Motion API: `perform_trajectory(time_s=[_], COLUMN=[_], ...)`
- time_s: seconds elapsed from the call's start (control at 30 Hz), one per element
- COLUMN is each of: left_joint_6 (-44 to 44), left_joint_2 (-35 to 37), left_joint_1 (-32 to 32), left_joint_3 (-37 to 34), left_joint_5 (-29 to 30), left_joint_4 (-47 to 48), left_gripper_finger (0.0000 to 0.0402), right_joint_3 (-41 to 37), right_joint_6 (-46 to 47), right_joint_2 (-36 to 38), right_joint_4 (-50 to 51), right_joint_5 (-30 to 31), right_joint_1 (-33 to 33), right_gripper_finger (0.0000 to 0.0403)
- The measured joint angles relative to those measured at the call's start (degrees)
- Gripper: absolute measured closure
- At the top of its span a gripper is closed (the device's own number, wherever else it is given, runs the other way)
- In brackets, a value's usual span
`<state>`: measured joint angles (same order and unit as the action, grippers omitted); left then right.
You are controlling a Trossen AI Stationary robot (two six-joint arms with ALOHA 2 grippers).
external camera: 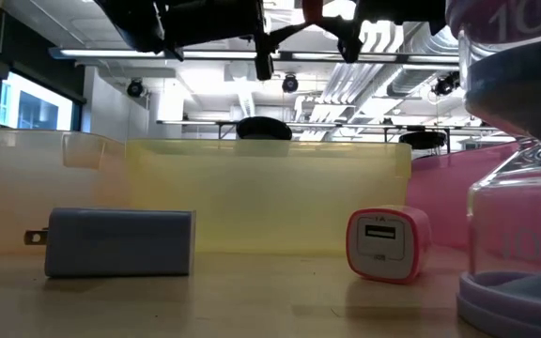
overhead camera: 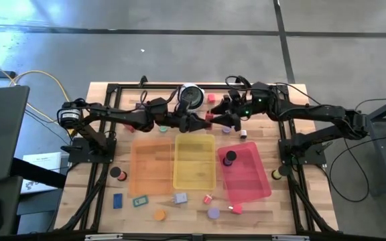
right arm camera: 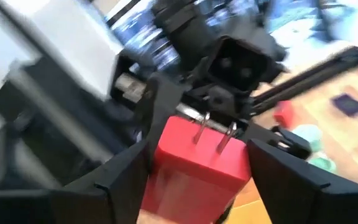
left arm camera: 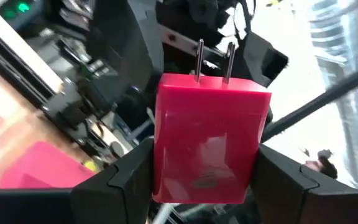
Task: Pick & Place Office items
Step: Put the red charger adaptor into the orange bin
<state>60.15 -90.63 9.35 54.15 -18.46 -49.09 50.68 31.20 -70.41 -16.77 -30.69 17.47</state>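
I have both arms meeting in the air over the back of the wooden table (overhead camera: 106, 221), and between them is a red plastic plug block with two metal prongs (left arm camera: 210, 137). The left gripper (left arm camera: 205, 165) has its two dark fingers (left arm camera: 123, 177) spread partway and pressed against opposite sides of the block, so it is pinched squarely. The right gripper (right arm camera: 197, 155) sits around the same block from the other side, close against both flanks; I cannot tell whether it is actually pressing on it. The block's long axis runs across the line of the left grip, and the two prongs stick out of the end that stands clear of the fingers. It hangs well above the table, behind the yellow translucent tray (overhead camera: 194, 161) and just beside the round silver-and-black object (overhead camera: 190, 96). I count three flat trays side by side: the orange translucent tray (overhead camera: 151, 165), the yellow one and the red translucent tray (overhead camera: 248, 173). The red tray holds one piece, a black-capped sand timer (overhead camera: 229, 157); the other two show nothing inside. Along the front strip I count seven pieces: a blue block (overhead camera: 118, 200), a teal block (overhead camera: 139, 200), an orange disc (overhead camera: 159, 215), a grey plug block (overhead camera: 180, 198), a pink-and-white bit (overhead camera: 208, 198), a purple-capped sand timer and a small red bit (overhead camera: 236, 209). One more black-capped sand timer stands left of the orange tray.
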Motion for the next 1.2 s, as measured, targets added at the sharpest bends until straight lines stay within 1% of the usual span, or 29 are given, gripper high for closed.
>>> perform_trajectory(time_s=[0.03, 0.1, 0.23, 0.3, 0.53, 0.6, 0.7, 0.77, 0.9, 1.03, 1.13, 1.2], left_joint_6=[0.03, 0.45, 1.58, 1.70, 2.46, 2.27, -1.28, -4.43, -10.23, -13.54, -16.12, -18.09], left_joint_2=[0.01, 0.02, -0.02, -0.02, 2.02, 3.54, 6.98, 9.38, 15.25, 20.95, 25.19, 27.70], left_joint_1=[0.11, 0.47, 1.41, 1.78, 3.69, 4.05, 3.95, 3.50, 2.44, 0.96, -2.73, -6.25], left_joint_3=[0.00, 0.00, 0.00, 0.00, -0.09, -0.09, 0.01, 0.02, -0.02, 0.00, 0.00, 0.00], left_joint_5=[-0.57, -1.33, -1.49, -2.47, -9.23, -10.47, -11.81, -10.77, -6.58, -2.79, 2.85, 9.09], left_joint_4=[0.00, 0.06, 0.60, 0.45, 1.73, 2.76, 6.59, 11.90, 23.22, 36.32, 45.23, 50.51], left_gripper_finger=[0.0193, 0.0193, 0.0193, 0.0193, 0.0193, 0.0193, 0.0193, 0.0193, 0.0193, 0.0193, 0.0193, 0.0193], right_joint_3=[0.00, 0.00, 0.00, 0.00, 0.07, 0.13, 0.00, 0.00, 0.00, -0.02, -0.02, 0.00], right_joint_6=[-0.13, 0.24, 0.24, 0.40, 0.70, 0.65, 0.44, 0.41, -0.76, -1.46, -1.53, -1.56], right_joint_2=[0.00, 0.02, 0.07, 0.09, 0.18, 0.56, 1.25, 2.07, 4.92, 6.54, 7.44, 7.52], right_joint_4=[-0.16, -0.14, 0.58, 0.76, 1.59, 1.79, 3.52, 5.16, 9.18, 13.65, 13.90, 14.07], right_joint_5=[-1.43, -0.79, 5.32, 7.23, 7.56, 6.37, 5.93, 5.89, 5.78, 8.45, 7.80, 8.01], right_joint_1=[0.00, -0.07, 0.89, 1.55, 2.10, 2.12, 2.00, 1.61, 1.36, 0.03, -0.88, -1.38], right_gripper_finger=[0.0129, 0.0114, 0.0095, 0.0089, 0.0089, 0.0087, 0.0085, 0.0085, 0.0085, 0.0085, 0.0085, 0.0085])
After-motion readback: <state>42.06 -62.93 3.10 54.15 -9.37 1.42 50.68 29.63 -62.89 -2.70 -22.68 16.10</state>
